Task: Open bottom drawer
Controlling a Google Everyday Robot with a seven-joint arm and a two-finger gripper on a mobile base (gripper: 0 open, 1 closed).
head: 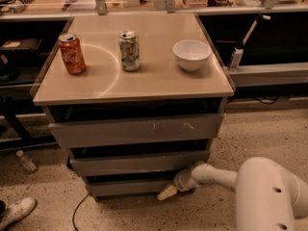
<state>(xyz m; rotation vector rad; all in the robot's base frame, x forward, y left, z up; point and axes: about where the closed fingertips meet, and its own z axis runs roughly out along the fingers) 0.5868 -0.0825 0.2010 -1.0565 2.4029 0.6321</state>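
Fingers [168,192] on my gripper [164,194] show as one tan wedge with no gap between them, but they are open and holding nothing. They sit low at the right end of the bottom drawer [127,187], at its lower edge; I cannot tell whether they touch the front or stop just short of it. My white arm [211,173] reaches in from the lower right, and its bulky shell fills that corner of the view.

That drawer is the slimmest of three grey fronts, plain and unmarked, at the foot of the cabinet just above the floor [226,143]. A dark gap runs along its top edge under the middle drawer [139,163], which is also plain. Above that, the top drawer [120,130] is the widest and carries a few white scratches right of centre.

On the tan cabinet top [144,83] stand a red can [71,54] with white script that looks like Coca-Cola's, a green and white can [129,51] whose label I cannot read, and a white bowl [192,55] near the right edge. No other writing is legible.

In front of the drawers the speckled floor lies open. A dark cable [76,214] curls on it below the cabinet's left corner. Further left lie a small bottle [26,161] and a white shoe [18,211], both well apart from my gripper.
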